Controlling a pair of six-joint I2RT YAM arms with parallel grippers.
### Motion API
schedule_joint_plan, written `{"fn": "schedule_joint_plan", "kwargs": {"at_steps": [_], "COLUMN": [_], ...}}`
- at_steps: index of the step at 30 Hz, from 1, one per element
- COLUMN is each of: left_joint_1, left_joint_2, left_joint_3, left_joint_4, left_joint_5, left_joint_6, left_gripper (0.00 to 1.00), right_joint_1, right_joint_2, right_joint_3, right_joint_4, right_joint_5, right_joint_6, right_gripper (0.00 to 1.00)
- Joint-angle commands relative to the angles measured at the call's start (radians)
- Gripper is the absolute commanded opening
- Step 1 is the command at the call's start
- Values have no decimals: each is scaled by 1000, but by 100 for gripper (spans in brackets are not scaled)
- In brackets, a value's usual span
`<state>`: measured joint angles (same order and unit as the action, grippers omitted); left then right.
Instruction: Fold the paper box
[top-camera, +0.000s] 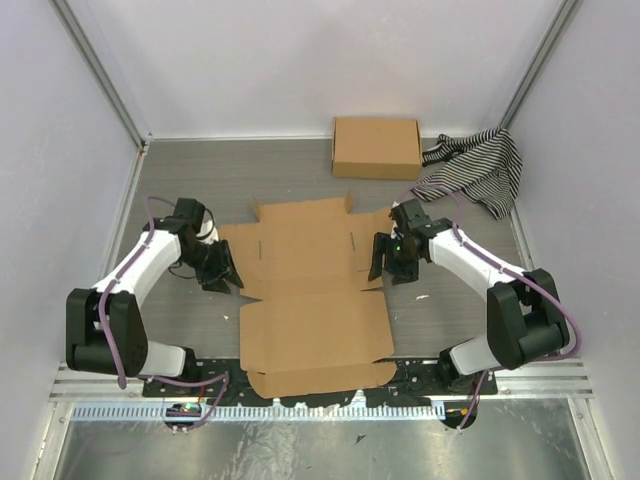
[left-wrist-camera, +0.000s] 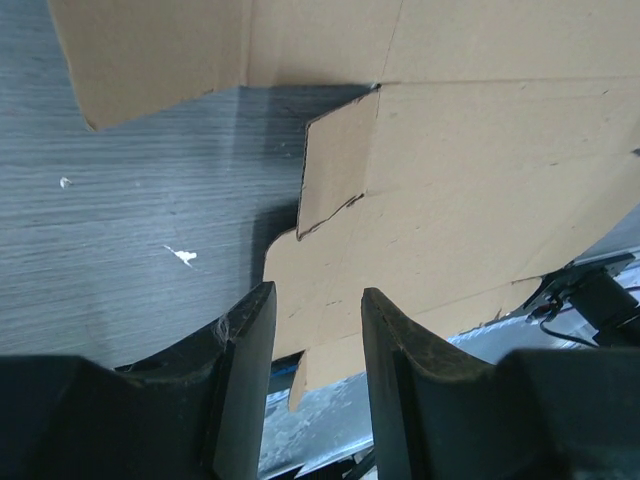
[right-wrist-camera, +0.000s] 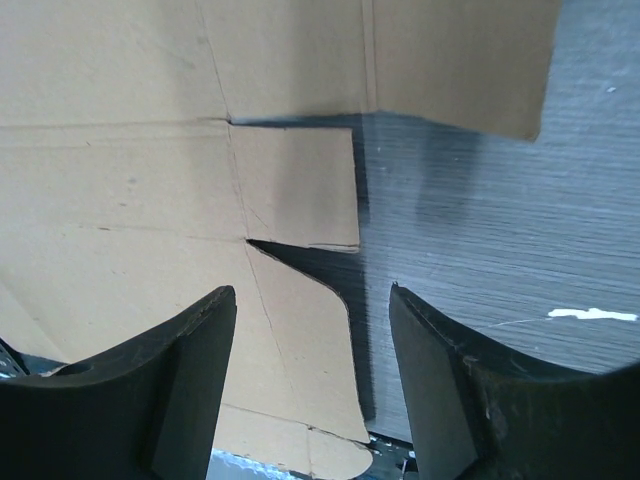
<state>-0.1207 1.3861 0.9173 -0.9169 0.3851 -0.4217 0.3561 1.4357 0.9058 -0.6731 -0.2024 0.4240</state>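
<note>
The box (top-camera: 310, 300) lies flat and unfolded, left tool (top-camera: 228, 276) at its left edge, right tool (top-camera: 383, 268) at its right edge, both parted, empty.

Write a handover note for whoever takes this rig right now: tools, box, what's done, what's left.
Left tool: open, holding nothing, over the left side flaps of the paper box.
Right tool: open, holding nothing, over the right side flaps.
Paper box: unfolded blank, lying mostly flat mid-table, near edge reaching the arm bases.
Done: nothing folded yet.
Left: all of it, meaning walls, tabs and lid.
Ignore the finished cardboard box and the striped cloth at the far edge.
</note>
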Motion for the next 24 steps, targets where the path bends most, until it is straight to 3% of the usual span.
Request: {"fn": "schedule_joint_plan", "kwargs": {"at_steps": [1, 18, 20, 24], "left_joint_1": [-25, -58, -60, -60], "left_joint_2": [-15, 168, 179, 201], "left_joint_3": [-7, -39, -32, -8], "left_joint_4": [10, 151, 157, 151], "left_joint_5": [28, 36, 43, 67], "left_joint_6": [2, -22, -25, -18], "left_gripper": [47, 45, 40, 21], "right_joint_1": [0, 0, 0, 0], "right_joint_2": [-21, 68, 89, 107], "right_joint_3": [-47, -63, -61, -55], "right_joint_4": [78, 151, 170, 207], "right_joint_5": [-74, -42, -41, -72], "right_joint_6": [24, 19, 20, 23], "right_gripper": [68, 70, 69, 65]}}
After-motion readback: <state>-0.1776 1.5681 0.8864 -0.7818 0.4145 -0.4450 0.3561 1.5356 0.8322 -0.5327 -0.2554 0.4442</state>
